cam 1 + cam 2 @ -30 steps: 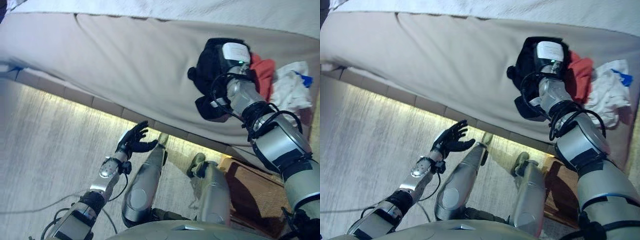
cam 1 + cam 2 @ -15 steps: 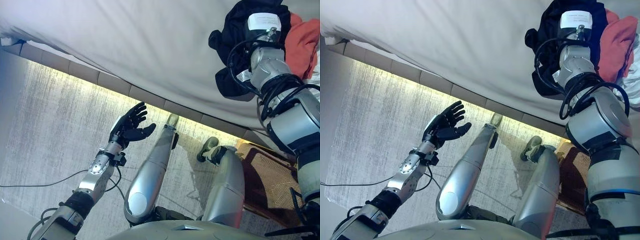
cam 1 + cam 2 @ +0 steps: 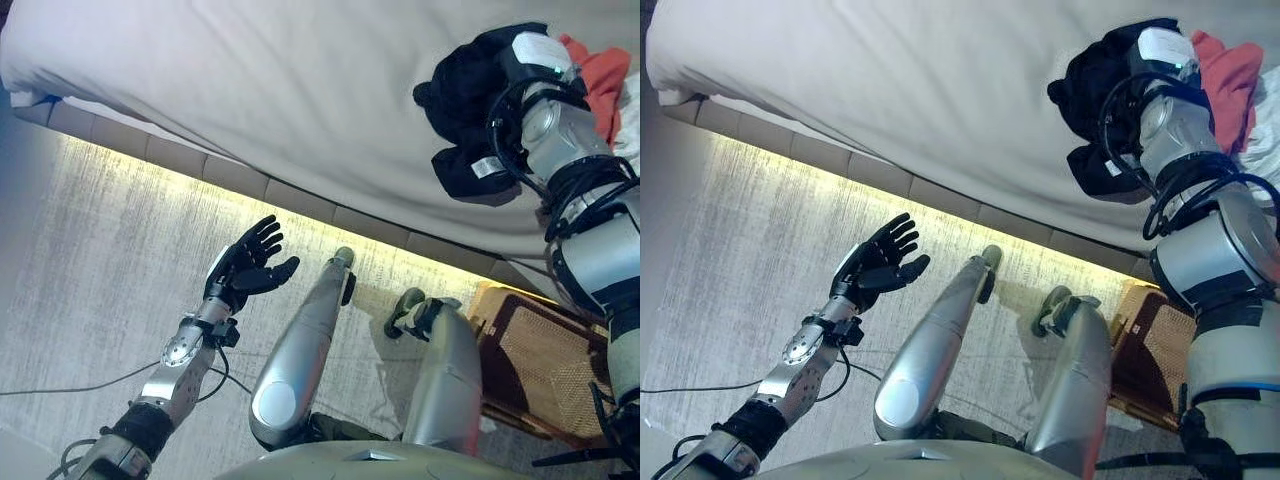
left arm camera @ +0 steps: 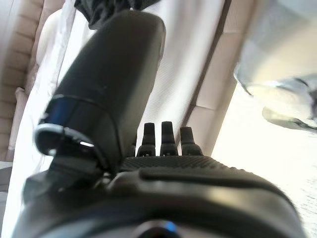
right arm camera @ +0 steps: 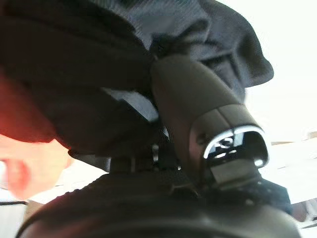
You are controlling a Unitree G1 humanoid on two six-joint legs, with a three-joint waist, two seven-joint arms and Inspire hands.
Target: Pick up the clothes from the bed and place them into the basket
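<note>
Hands at the bed [image 3: 250, 90]: we reach into the clothes.
Our right hand [image 5: 198, 114] is buried in the black garment [image 3: 465, 95] beside the red one [image 3: 1230, 70]; we cannot tell its grip. Our left hand [image 3: 245, 270] hangs spread and empty above the floor [image 3: 90, 250]. Wicker basket [image 3: 540, 365] sits at lower right.

A wide bed [image 3: 300, 90] draped in a pale beige cover is stretching across the room, a strip of warm light glowing along its tiled base [image 3: 230, 180]. Below the bed, light grey wood-grain flooring [image 3: 90, 270] is catching the glow, and a white bedsheet is lying above the cover.
</note>
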